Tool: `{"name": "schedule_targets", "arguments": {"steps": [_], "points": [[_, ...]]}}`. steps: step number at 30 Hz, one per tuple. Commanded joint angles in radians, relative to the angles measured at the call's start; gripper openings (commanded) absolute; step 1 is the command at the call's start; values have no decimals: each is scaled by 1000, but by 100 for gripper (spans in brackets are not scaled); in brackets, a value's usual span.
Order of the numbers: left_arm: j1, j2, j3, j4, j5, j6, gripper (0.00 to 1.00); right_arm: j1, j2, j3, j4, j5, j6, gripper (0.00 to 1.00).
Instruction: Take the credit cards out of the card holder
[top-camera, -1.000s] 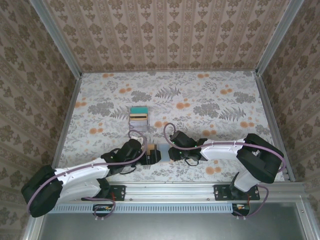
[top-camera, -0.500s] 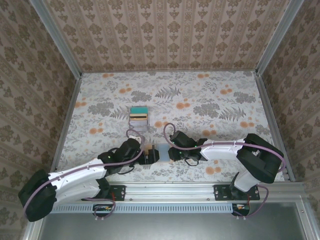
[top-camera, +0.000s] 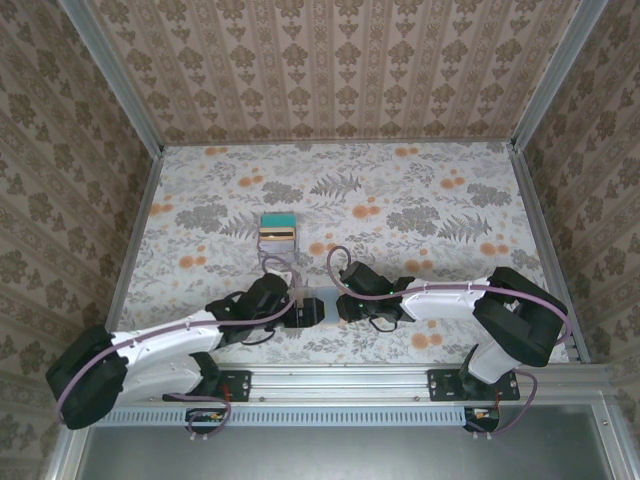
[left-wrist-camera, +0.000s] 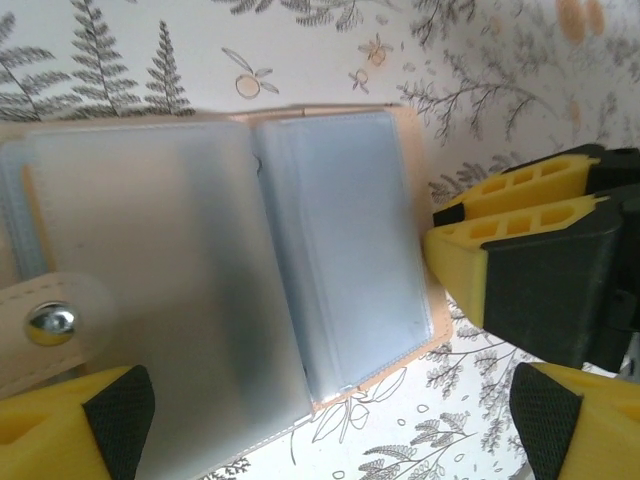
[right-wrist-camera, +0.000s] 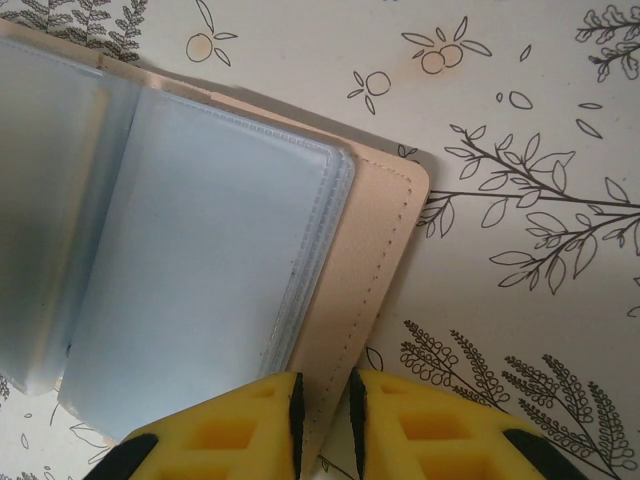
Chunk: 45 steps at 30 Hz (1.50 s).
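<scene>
Card holder (left-wrist-camera: 340, 250) lies open on the floral table (top-camera: 430, 200) near the front edge, right gripper (right-wrist-camera: 325, 400) part open at its tan cover's edge, left gripper (left-wrist-camera: 330, 422) spread wide over it, credit cards (top-camera: 278, 229) stacked well behind.

No lettering, brand, number or sign can be read in any view. The card holder (left-wrist-camera: 200, 270), lying open just ahead of the left gripper (left-wrist-camera: 330, 425), shows only clouded clear pockets and a plain metal snap (left-wrist-camera: 50, 322) with no mark that can be made out. The credit cards (top-camera: 278, 230), stacked on the counter (top-camera: 420, 200) well beyond that gripper, are too small for any print on them to be told.
</scene>
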<state>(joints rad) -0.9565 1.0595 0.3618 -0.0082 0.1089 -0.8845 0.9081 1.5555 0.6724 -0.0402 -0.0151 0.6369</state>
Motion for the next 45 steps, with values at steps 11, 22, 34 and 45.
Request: {"name": "schedule_targets", "arguments": {"steps": [11, 22, 34, 45], "points": [[-10, -100, 43, -105, -100, 18, 97, 10, 8, -10, 1, -11, 12, 24], [-1, -45, 18, -82, -68, 3, 97, 10, 6, -7, -1, -11, 12, 24], [-8, -2, 29, -5, -27, 12, 93, 10, 6, -16, 4, -9, 17, 24], [-72, 139, 131, 127, 23, 40, 94, 8, -73, -54, 0, 65, 30, 24]]}}
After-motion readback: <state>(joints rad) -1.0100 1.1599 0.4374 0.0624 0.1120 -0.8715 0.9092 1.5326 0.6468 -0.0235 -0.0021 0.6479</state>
